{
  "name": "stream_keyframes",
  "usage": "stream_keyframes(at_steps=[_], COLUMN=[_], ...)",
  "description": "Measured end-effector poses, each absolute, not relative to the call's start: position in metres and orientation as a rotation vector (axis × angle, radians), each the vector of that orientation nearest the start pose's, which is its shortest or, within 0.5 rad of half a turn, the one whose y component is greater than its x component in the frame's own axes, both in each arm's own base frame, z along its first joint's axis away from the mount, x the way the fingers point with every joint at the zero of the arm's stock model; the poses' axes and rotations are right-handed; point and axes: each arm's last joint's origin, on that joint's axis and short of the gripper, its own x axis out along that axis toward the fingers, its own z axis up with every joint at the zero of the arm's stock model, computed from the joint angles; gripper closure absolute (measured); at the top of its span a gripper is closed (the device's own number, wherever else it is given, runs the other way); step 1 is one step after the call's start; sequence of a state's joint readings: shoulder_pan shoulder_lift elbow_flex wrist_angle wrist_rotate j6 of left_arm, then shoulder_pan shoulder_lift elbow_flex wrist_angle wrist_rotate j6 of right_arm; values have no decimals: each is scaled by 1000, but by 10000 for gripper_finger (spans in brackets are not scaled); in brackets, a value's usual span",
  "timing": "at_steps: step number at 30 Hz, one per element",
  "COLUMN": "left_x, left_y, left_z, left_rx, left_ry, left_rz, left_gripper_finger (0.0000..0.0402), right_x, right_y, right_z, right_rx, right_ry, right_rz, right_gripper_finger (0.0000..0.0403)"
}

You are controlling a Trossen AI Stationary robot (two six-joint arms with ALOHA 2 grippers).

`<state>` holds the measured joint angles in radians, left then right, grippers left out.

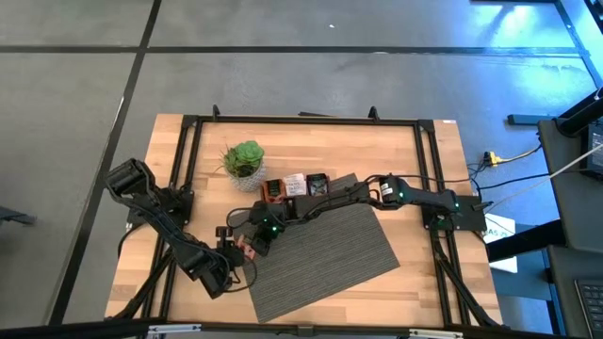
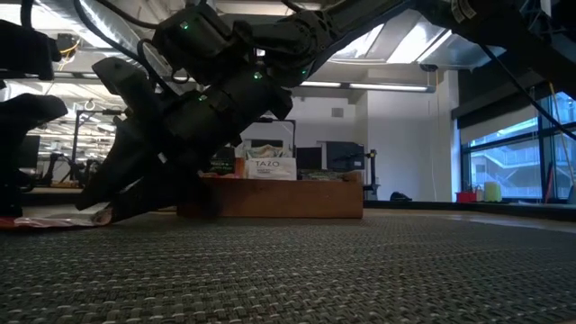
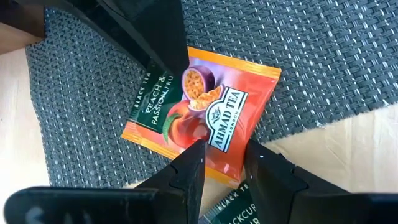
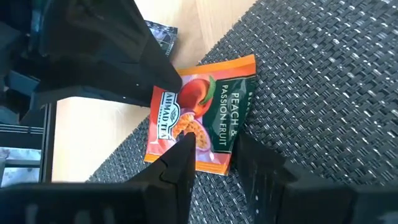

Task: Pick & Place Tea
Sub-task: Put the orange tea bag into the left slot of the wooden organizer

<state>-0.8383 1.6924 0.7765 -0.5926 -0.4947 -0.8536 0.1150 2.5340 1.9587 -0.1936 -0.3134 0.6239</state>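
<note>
Both pincers are partly open at the same orange peach tea sachet (image 3: 205, 118) from opposite edges, left pincer (image 3: 222, 163) and right pincer (image 4: 214, 149) facing each other. It sits at the corner of the grey woven mat (image 1: 330, 254) on the tabletop (image 1: 424, 188).
</note>
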Motion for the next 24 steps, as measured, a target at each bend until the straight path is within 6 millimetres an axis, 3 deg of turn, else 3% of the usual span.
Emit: stream_keyframes(at_steps=[5,14,17,24], left_x=[181,181,179,171], left_y=[-180,-180,-180,-177], left_z=[115,115,118,155], left_rx=[187,187,180,84], left_ry=[1150,1149,1146,1054], left_rz=[232,231,223,155], left_gripper_finger=[292,292,292,292], right_x=[538,536,537,546], right_y=[70,69,69,71], right_z=[103,102,103,125], right_rx=[652,555,520,414], right_ry=[891,892,885,864], right_rz=[125,126,136,181], right_gripper_finger=[301,389,396,399])
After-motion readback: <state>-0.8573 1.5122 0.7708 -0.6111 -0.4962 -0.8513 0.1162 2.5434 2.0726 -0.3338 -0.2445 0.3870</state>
